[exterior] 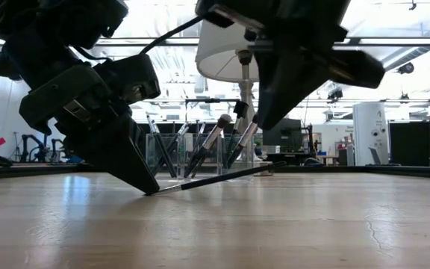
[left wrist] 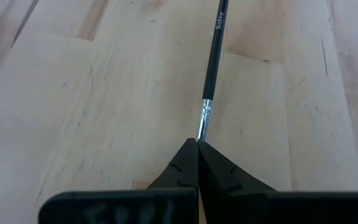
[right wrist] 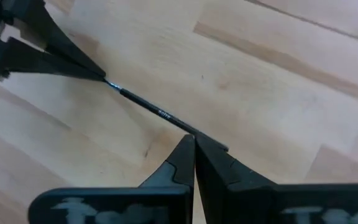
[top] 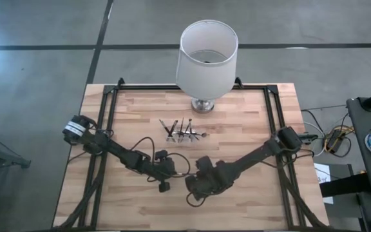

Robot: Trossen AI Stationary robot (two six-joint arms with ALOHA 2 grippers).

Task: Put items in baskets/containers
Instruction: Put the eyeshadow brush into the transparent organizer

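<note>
One thin black brush (exterior: 215, 178) with a metallic ferrule lies between my two grippers near the table's near middle. My left gripper (left wrist: 197, 142) is shut on its ferrule end. My right gripper (right wrist: 193, 138) is shut and stands over the brush's handle end (right wrist: 216, 146); in the low view its fingertips (exterior: 262, 123) hang clear above the brush. The clear holder (top: 182, 134) stands mid-table with several brushes (exterior: 207, 146) leaning upright in it. My left gripper pinches the brush's metallic ferrule (left wrist: 204, 115) at its very end between the two fingertips. The fingers come slanting down from the table's left, in line with the brush. The held end sits at the table top (exterior: 155, 190), and the handle (exterior: 267, 167) slants slightly upward away from it.
A large white lampshade on a metal base (top: 206, 58) stands at the table's far middle, just behind the holder. A black frame (top: 111, 103) runs along the table's left, right and far sides. Bare wood (top: 250, 206) lies near the near edge.
</note>
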